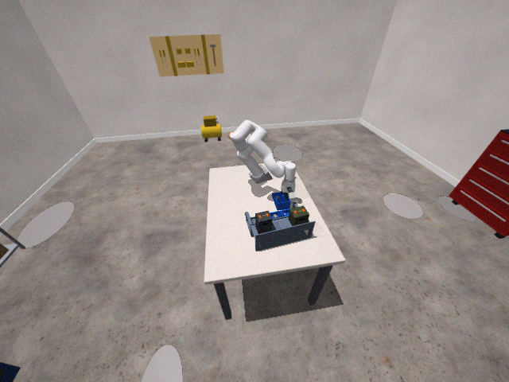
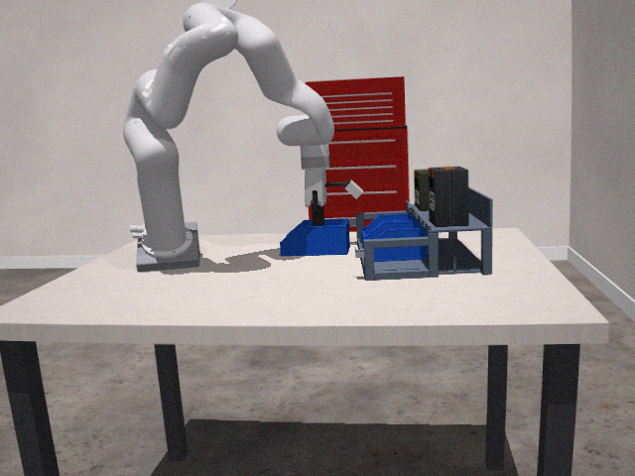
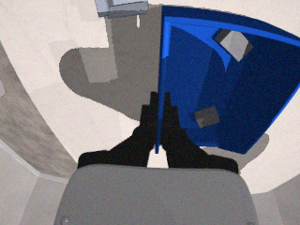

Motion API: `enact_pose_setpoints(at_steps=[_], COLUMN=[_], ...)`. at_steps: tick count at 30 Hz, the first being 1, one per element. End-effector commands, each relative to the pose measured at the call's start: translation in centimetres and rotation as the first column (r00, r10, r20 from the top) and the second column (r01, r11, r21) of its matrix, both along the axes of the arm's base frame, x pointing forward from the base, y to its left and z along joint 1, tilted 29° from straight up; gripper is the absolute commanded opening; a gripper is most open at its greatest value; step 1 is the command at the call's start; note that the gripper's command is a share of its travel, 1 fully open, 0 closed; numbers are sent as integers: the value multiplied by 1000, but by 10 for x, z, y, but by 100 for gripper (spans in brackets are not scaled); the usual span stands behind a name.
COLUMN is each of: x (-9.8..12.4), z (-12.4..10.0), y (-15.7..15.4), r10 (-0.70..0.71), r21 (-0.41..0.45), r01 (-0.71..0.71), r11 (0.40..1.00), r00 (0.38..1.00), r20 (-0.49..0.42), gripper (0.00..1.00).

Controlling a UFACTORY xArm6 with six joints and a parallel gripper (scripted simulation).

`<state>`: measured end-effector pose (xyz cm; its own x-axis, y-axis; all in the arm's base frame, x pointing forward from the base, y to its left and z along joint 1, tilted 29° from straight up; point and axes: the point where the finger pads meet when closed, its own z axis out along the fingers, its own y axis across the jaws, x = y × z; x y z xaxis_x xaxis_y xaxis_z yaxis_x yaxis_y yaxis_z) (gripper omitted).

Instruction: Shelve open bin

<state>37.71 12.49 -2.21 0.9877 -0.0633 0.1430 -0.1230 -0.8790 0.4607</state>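
Observation:
The blue open bin (image 1: 281, 200) (image 2: 327, 240) (image 3: 187, 80) stands level on the table, its sloped open front toward the robot's base. In the wrist view a light grey part (image 3: 236, 45) and a dark part (image 3: 207, 117) lie in it. My gripper (image 2: 317, 223) (image 3: 158, 103) points down and is shut on one side wall of the bin, a finger on each side. The grey shelf (image 1: 283, 239) (image 2: 433, 253) stands just behind the bin's rear. Blue bins (image 2: 397, 251) stand in its row, open fronts toward the robot. Bare shelf floor (image 2: 399, 268) shows at the end nearest the exterior camera.
A black box (image 1: 263, 222) (image 2: 448, 196) and a green box (image 1: 299, 216) (image 2: 421, 189) stand on the shelf's upper board. A front rail runs before the bin row. In the wrist view a corner of the shelf (image 3: 123, 7) shows at the top.

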Motion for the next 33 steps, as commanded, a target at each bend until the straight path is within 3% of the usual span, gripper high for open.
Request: enact_pose_setpoints(at_steps=[1,33], x=[1,-1], z=[1,18], y=[1,10], r10=[1,1], r21=[2,2], r01=[-1,-1], r11=[1000,1000], r00=[1000,1000], r20=[3,3], gripper=[0,0])
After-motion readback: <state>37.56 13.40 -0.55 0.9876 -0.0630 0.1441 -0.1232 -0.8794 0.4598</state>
